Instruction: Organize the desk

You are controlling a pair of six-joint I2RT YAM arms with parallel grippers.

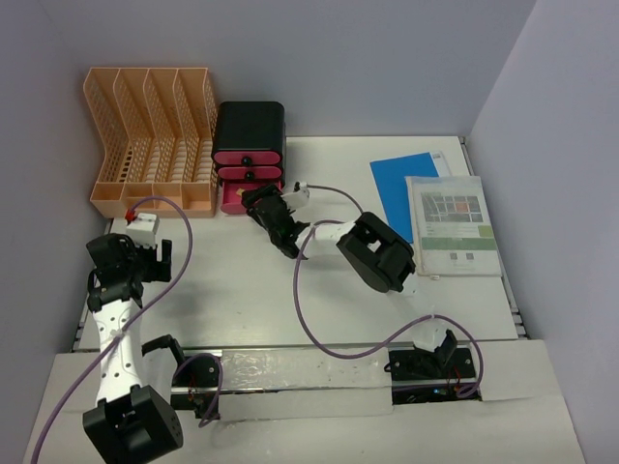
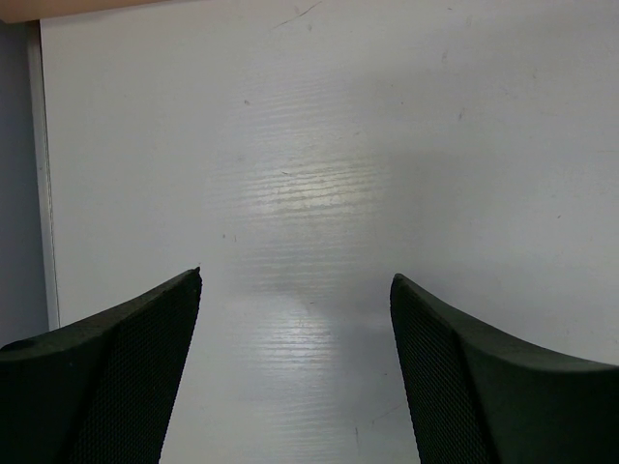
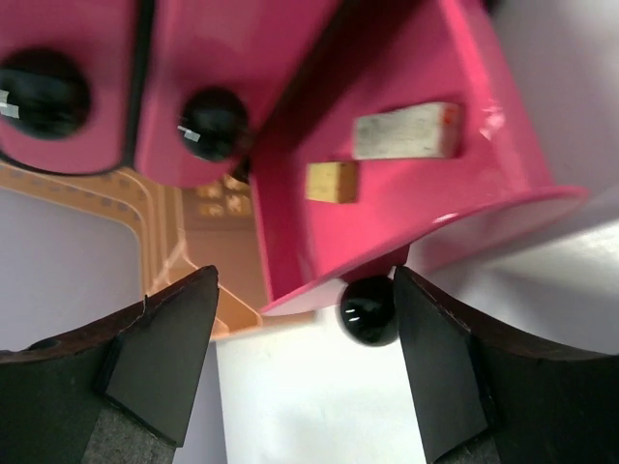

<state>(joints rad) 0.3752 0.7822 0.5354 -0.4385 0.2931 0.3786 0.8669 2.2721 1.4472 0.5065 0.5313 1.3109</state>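
The white desk carries everything. My left gripper is open and empty over bare desk near its left edge, fingers wide apart. My right gripper is open at the black box with pink drawers. The bottom drawer is pulled out. Its black knob sits between my fingers, right against the right one. Inside the drawer lie a white block and a small tan block. The two upper drawers look shut.
A peach file rack stands at the back left, beside the drawer box. A blue sheet and a printed booklet lie at the right. Purple cables trail across the middle of the desk.
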